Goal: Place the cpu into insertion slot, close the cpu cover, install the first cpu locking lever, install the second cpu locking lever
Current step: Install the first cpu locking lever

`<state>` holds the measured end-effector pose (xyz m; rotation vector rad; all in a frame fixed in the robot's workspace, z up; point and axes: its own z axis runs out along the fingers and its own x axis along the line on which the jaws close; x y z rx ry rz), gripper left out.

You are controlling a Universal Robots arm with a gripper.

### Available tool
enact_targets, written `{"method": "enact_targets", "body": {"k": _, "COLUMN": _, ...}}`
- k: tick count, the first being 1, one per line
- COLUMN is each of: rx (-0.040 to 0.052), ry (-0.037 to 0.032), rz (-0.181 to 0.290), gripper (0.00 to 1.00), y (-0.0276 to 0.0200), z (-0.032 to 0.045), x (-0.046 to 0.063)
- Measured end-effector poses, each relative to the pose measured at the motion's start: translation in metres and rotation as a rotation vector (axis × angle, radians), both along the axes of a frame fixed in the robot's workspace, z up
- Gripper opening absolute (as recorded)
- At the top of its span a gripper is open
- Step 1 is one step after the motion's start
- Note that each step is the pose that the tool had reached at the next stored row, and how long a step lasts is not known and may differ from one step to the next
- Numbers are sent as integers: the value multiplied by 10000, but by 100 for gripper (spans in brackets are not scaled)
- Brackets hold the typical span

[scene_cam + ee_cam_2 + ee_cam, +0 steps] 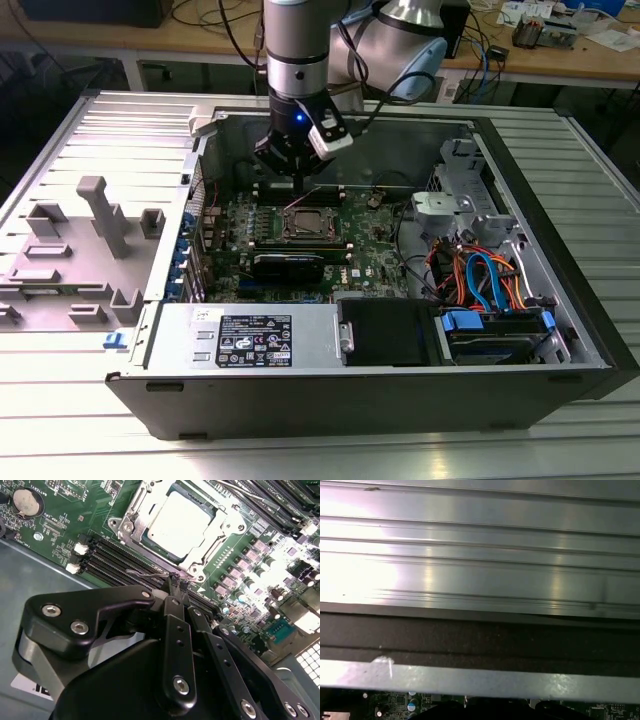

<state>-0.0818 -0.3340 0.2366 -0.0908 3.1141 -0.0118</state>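
In the second wrist view the cpu (pixel 180 525) lies flat in the insertion slot (pixel 150 542), its silvery top showing through the window of the cpu cover (pixel 226 526), which lies down over it. A thin wire locking lever (pixel 145 572) runs along the socket's side by the memory slots, and its hooked end sticks out free. My gripper (pixel 178 582) is shut, with its fingertips right at that lever wire. In the exterior view the gripper (pixel 297 180) hangs just behind the socket (pixel 305 224) inside the open computer case, and a thin wire (pixel 303 201) rises at a slant toward it.
Long black memory slots (pixel 115 560) lie beside the socket, with a coin battery (pixel 26 502) further off. A black card (pixel 288 265), the power supply (pixel 250 335) and a drive cage with cables (pixel 480 270) crowd the case. A grey fixture (pixel 90 235) stands at the exterior view's left.
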Motion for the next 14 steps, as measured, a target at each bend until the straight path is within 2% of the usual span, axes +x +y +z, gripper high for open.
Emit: {"method": "enact_targets", "body": {"k": 14, "rx": -1, "ry": 0, "rz": 0, "gripper": 11, "y": 11, "z": -57, "x": 40}}
